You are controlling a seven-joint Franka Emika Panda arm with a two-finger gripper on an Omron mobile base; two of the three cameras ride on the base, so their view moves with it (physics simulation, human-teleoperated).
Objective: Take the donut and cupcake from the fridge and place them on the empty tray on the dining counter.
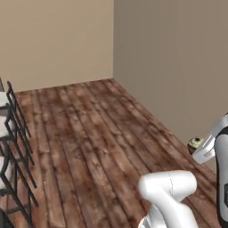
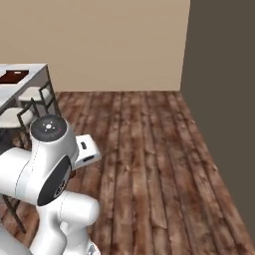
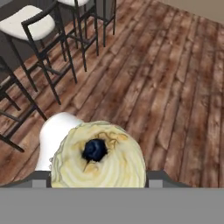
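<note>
The cupcake [image 3: 98,159], with a swirled cream top and a dark berry at its centre, sits at the bottom of the hand view between the gripper's jaws. In the left base view the cupcake [image 1: 194,143] shows small at the right, with my gripper [image 1: 197,146] shut on it above the wooden floor. Far left in the right base view is the white dining counter [image 2: 31,69]. A brown rectangle [image 2: 12,76] lies on it; tray or board, I cannot tell. The donut and the fridge are out of view.
Black-framed stools with pale seats line the counter side [image 3: 37,24] [image 2: 31,94] [image 1: 8,147]. Wooden floor [image 1: 98,133] stretches ahead to a beige wall. A dark grey wall [image 2: 224,74] stands on the right.
</note>
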